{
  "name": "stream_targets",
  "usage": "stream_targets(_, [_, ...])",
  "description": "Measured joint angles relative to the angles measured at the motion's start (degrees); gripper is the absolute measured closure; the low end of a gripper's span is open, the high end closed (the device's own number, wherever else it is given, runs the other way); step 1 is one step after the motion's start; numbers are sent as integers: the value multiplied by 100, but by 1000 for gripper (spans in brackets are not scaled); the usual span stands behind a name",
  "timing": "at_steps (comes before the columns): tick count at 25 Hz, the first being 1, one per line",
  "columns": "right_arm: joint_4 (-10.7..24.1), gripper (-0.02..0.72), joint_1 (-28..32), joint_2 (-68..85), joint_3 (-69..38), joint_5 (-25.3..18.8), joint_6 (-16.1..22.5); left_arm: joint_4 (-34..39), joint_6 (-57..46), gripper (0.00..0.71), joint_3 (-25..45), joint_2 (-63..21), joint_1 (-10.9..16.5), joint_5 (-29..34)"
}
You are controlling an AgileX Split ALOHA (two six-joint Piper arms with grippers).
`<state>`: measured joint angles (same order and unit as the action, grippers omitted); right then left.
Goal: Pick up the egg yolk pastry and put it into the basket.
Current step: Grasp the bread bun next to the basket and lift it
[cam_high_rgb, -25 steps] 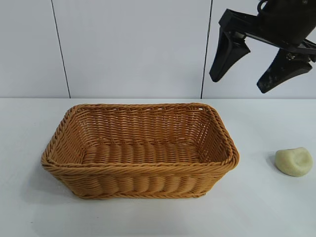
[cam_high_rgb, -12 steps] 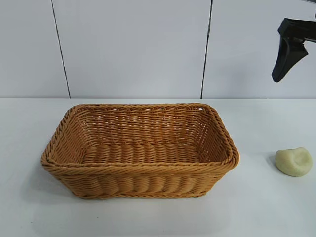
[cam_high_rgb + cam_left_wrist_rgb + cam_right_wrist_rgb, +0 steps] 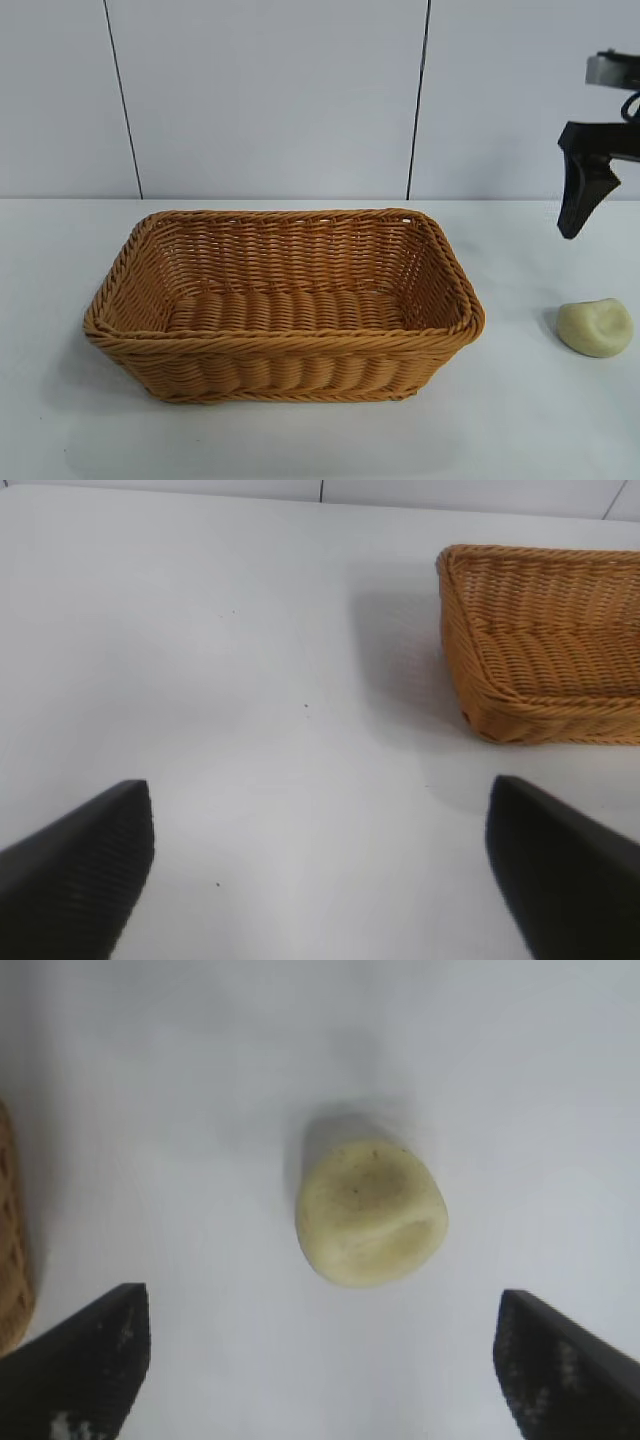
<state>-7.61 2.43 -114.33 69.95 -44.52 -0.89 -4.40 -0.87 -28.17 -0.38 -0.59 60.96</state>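
Right gripper: two matte black, wedge-shaped fingers with finely ribbed inner pads, spread wide and gripping nothing. They point down at the table. In the exterior view only one finger is visible, at the frame's right edge, hanging above the table and clear of it.

Egg yolk pastry, a small pale yellowish-green rounded lump: matte, dough-like surface with faint dark specks and a shallow dent pressed into its top. In the right wrist view it lies on the table beyond the fingertips, roughly in line with the gap between the two spread jaws, and touches neither. It casts a soft shadow on the table. In the exterior view it sits below the visible finger, well apart from it.

Basket, a large rectangular orange-tan woven wicker container: sloped sides of close horizontal weave, a thicker braided rim, rounded corners. It stands upright with nothing inside. A sliver of its wall shows just outside one right jaw.

Table, smooth flat white surface: bears both items, which stand apart from each other.

Left gripper: the same black ribbed fingers, spread wide and holding nothing, low over bare table. A corner of the basket lies ahead of one jaw, not touching.
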Motion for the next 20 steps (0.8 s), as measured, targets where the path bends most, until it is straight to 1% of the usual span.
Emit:
stream_targets(5, [12,62,0,-328,0,137,2,0,0,15,0,0,0,0])
stream_targets(7, [17,87,0,-341,0,165,2,0,0,15,0,0,0,-5])
stream_targets(9, [19,164,0,-341,5,230,2,0,0,15,0,0,0,-5])
stream_targets(11, [24,272,0,-341,5,269,2,0,0,15,0,0,0,-5])
stream_targets(13, [46,394,4,-341,5,269,2,0,0,15,0,0,0,-5])
stream_targets(14, [51,440,6,-341,6,261,2,0,0,15,0,0,0,-5])
stream_targets(16, [51,484,6,-341,11,232,2,0,0,15,0,0,0,-5])
stream_targets(20, [53,506,6,-234,11,92,2,0,0,15,0,0,0,-5])
